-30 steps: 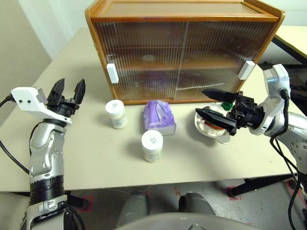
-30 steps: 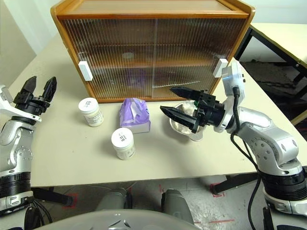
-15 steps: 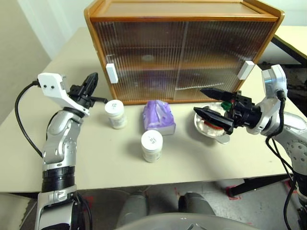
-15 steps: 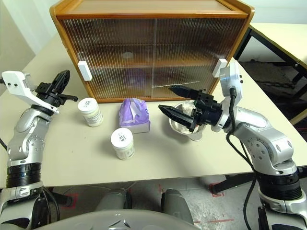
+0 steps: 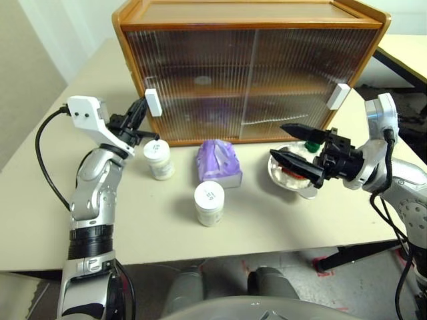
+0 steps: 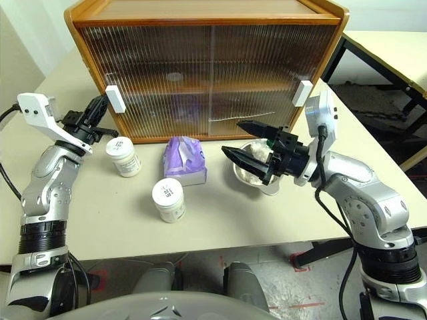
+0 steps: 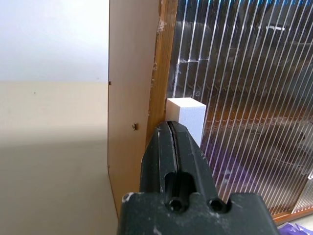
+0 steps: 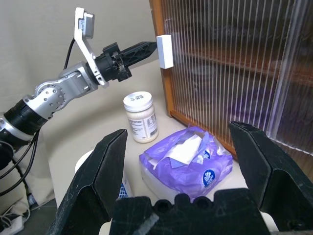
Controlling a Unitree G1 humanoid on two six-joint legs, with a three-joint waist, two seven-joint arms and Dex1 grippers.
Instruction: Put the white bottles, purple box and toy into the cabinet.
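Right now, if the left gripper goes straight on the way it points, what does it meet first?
Most likely the white handle on the cabinet door: the shut left gripper points straight at it from close by, though contact is unclear.

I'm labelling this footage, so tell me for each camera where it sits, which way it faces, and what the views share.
Left eye and right eye: on the head, looking forward and down at the table, both arms and the cabinet.
Left wrist: along the shut left pincer toward the cabinet's left white handle.
Right wrist: between the open right pincer fingers toward the purple box, a white bottle and the left pincer.
Shared: the left handle and the ribbed doors appear in every view.
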